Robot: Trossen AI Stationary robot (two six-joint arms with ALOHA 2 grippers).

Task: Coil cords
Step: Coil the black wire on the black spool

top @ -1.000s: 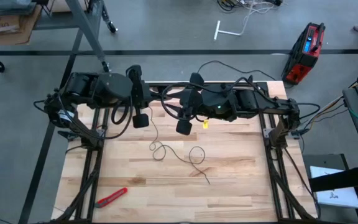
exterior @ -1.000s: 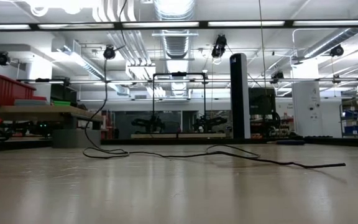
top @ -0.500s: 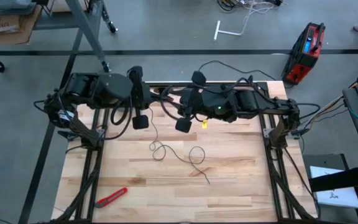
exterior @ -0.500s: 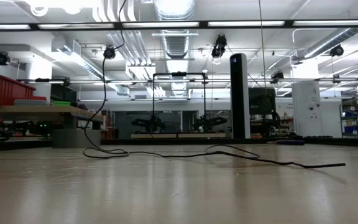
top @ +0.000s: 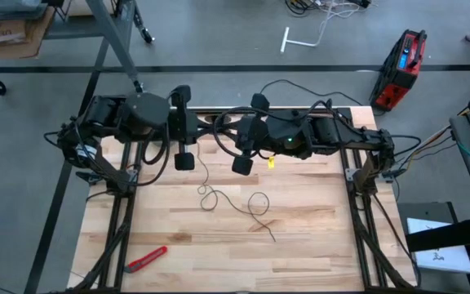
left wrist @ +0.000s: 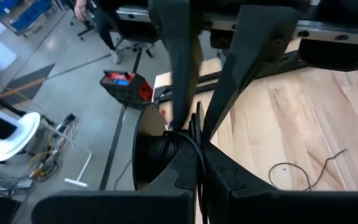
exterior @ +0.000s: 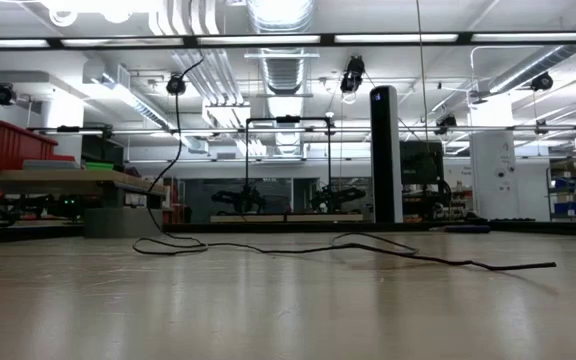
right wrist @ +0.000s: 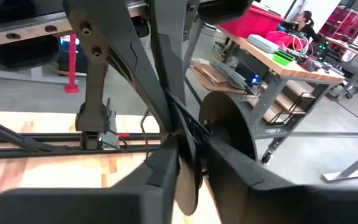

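Note:
The thin black cord (top: pixel 219 196) lies in loose loops on the wooden table, and its free end (top: pixel 273 238) points toward the near edge. One stretch rises off the table (exterior: pixel 173 150) toward the far edge, where my two grippers face each other closely. My left gripper (left wrist: pixel 199 158) is shut on the cord. My right gripper (right wrist: pixel 188 171) is shut on the small black round reel (right wrist: pixel 229 130). In the high view both grippers are above the table's far edge, the left (top: pixel 202 124) and the right (top: pixel 228 131). My left gripper pinches the thin cord (left wrist: pixel 197 134) between its two fingers, coming level from the table's left. The cord runs on from the fingertips to the reel (left wrist: pixel 157 155) just beyond them. My right gripper has the reel's disc (right wrist: pixel 188 183) between its two fingers, edge toward the camera, coming level from the table's right. The reel is lifted clear of the table, and the cord (right wrist: pixel 176 112) runs slanting onto it.
A red-handled cutter (top: pixel 147 258) lies near the table's near left corner. A small yellow piece (top: pixel 269 162) sits below the right arm. The arm frames run along both table sides. A red toolbox (top: pixel 402 59) stands on the floor.
My left gripper has shifted a little toward the table's right, closer to my right gripper. The cord's rising stretch has shifted slightly rightward. The loops on the table have stayed in place.

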